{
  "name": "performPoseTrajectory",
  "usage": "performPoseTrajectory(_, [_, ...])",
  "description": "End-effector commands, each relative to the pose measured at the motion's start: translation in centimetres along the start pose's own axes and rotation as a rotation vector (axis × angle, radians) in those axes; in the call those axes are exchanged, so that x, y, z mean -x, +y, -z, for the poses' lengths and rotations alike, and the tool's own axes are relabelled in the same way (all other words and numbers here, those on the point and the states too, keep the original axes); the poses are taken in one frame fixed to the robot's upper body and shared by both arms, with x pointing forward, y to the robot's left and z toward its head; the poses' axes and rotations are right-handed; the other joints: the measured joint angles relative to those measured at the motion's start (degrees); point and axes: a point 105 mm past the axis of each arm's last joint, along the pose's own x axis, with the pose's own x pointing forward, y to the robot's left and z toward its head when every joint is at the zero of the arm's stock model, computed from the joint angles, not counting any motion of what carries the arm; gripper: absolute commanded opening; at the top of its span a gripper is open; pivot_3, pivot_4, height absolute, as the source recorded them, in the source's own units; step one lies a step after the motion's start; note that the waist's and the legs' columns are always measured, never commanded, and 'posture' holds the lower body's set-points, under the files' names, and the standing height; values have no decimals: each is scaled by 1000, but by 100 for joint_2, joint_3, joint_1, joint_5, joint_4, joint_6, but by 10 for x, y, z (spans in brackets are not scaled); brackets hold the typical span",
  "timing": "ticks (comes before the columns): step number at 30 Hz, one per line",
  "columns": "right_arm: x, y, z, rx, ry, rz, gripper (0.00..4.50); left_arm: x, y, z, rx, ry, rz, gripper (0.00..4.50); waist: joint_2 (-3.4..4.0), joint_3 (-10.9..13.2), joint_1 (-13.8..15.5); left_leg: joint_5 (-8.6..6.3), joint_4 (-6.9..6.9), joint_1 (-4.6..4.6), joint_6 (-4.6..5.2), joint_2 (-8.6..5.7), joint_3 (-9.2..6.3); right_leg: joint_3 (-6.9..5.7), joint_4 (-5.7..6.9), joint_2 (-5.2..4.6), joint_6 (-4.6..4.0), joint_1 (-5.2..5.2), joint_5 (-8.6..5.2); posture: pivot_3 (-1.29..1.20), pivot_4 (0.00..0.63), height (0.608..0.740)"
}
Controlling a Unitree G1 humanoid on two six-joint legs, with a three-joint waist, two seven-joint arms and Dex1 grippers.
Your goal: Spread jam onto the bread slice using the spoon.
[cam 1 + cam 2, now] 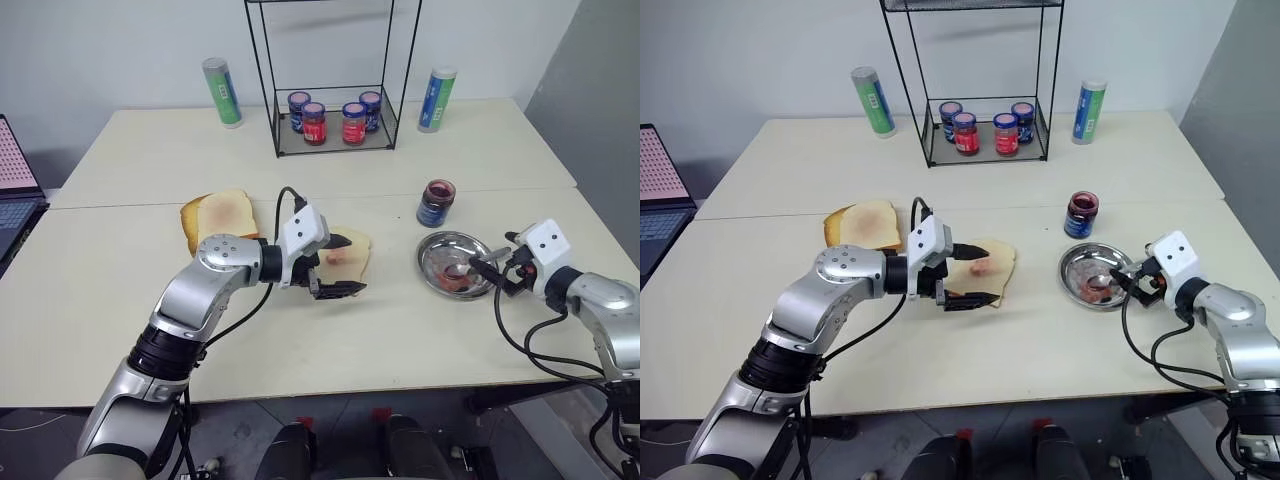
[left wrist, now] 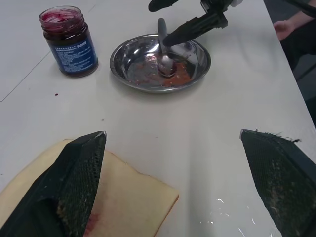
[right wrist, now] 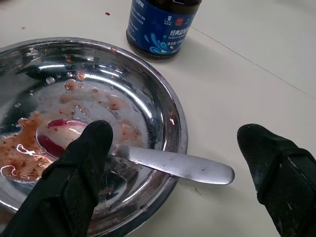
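Observation:
The bread slice (image 1: pixel 355 262) lies flat at the table's middle with a small red smear of jam (image 1: pixel 338 257) on it. My left gripper (image 1: pixel 343 266) hovers open over the slice's near-left part, one finger above it and the other past its edge. The open jam jar (image 1: pixel 436 203) stands behind a round steel dish (image 1: pixel 430 250). The spoon (image 3: pixel 168 165) rests in that dish, its jam-coated bowl inside and its handle sticking out over the rim. My right gripper (image 3: pixel 175 131) stands open just above the spoon's handle, not holding it.
Thicker toasted slices (image 1: pixel 220 215) lie left of the bread. A wire rack (image 1: pixel 330 145) with several small jars stands at the back, flanked by two tall tubes (image 1: pixel 222 92) (image 1: pixel 437 100). A laptop (image 1: pixel 15 190) sits at the far left. A person's hand (image 2: pixel 284 27) rests beyond the dish.

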Motion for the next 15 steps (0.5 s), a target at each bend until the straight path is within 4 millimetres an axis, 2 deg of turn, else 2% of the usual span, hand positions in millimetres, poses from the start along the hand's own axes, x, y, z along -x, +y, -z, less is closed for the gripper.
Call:
performPoseTrajectory(1, [15, -13, -50, -83, -159, 2, 4420, 25, 15, -9, -5, -18, -86, 4500, 0, 0, -3, 0, 0, 0, 0, 2, 0, 1, 0, 0, 0, -1, 0, 0, 150, 740])
performPoseTrajectory(3, [24, -9, -67, -152, -195, -55, 4420, 43, 24, -7, 20, -1, -143, 4500, 0, 0, -12, 0, 1, -1, 0, 6, -1, 1, 0, -1, 0, -1, 0, 0, 150, 740])
performPoseTrajectory(5, [35, 2, -74, -170, -166, -172, 4420, 69, 29, 3, 37, 68, -195, 4500, 0, 0, -15, 0, -2, 0, 0, 10, -5, -1, 0, 0, 0, -1, 0, 0, 150, 740])
performPoseTrajectory(11, [70, 32, -73, -193, 6, -452, 4420, 153, 28, 27, 144, 233, -326, 4500, -2, 3, 10, -2, -5, -2, 3, 15, -9, -5, -7, -6, 0, 2, -1, 0, 150, 740])
performPoseTrajectory(13, [75, 34, -71, -209, 33, -484, 4420, 170, 28, 29, 163, 248, -368, 4500, -8, 6, 19, -2, -1, -1, 4, 20, -10, -12, -7, -5, 0, 5, -1, 0, 150, 740])
performPoseTrajectory(15, [76, 31, -65, -208, 53, -469, 4420, 177, 31, 27, 177, 212, -415, 4500, -8, 6, 33, -2, 0, 6, 4, 20, -8, -12, -6, -6, 1, 15, -1, 0, 150, 740])
